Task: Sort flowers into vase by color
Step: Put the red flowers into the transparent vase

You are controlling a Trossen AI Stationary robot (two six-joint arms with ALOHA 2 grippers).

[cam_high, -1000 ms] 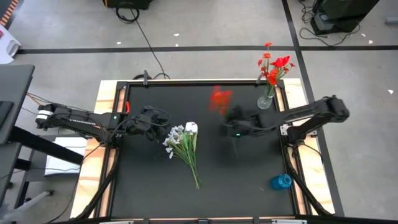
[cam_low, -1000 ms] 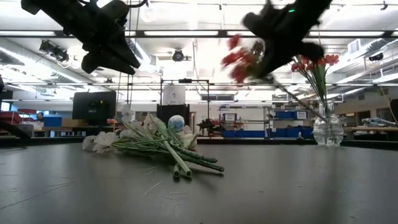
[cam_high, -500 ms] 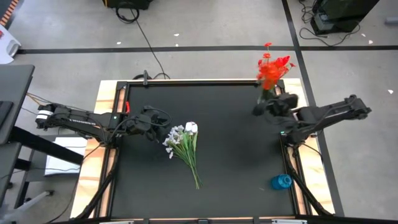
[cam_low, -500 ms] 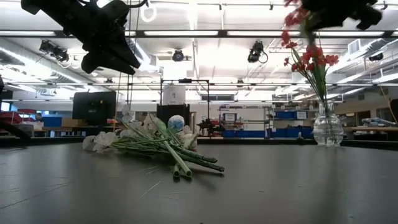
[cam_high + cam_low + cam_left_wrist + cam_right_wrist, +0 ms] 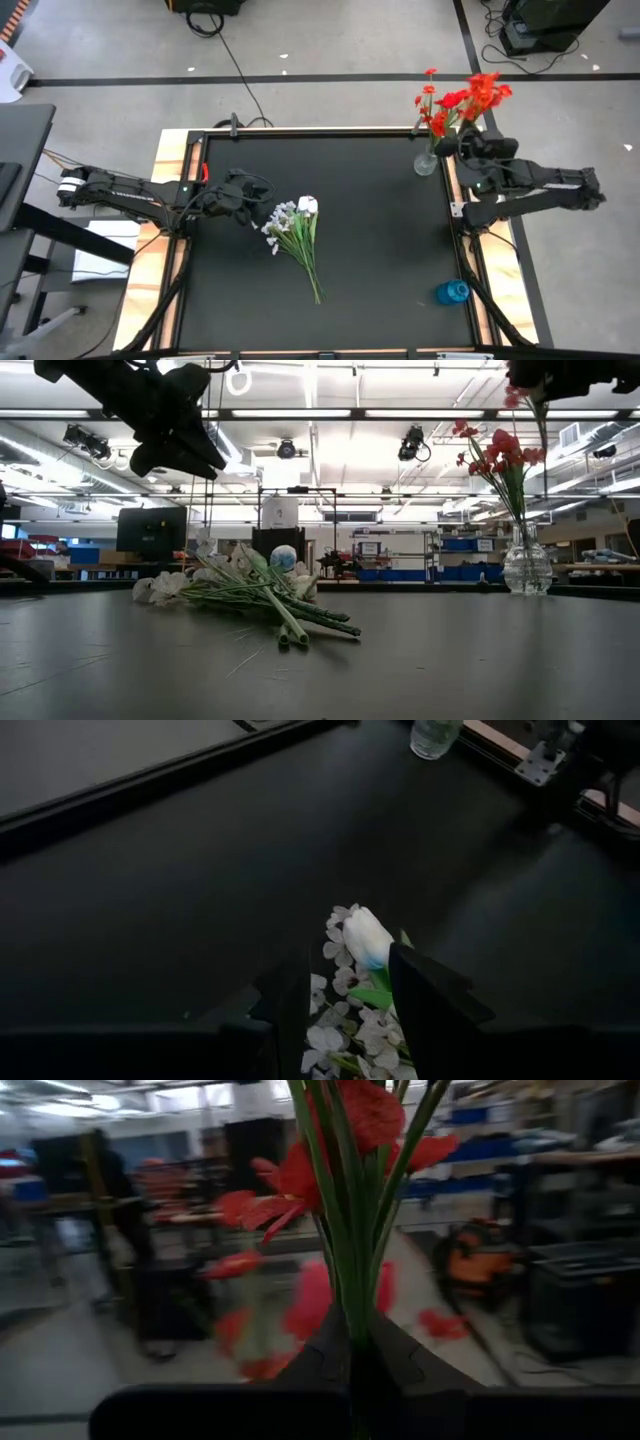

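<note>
Right gripper (image 5: 352, 1342) clamping red flowers (image 5: 345, 1140), no readable writing

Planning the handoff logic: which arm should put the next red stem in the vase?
Right. The right gripper is shut on a red flower stem beside the glass vase. The left gripper is open over the white flowers.

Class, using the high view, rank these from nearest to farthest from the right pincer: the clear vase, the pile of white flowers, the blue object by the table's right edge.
From the right pincer:
1. Clear vase, just beside it at the far right corner.
2. Blue object, near right edge.
3. White flowers, mid-table, toward the left arm.
</note>
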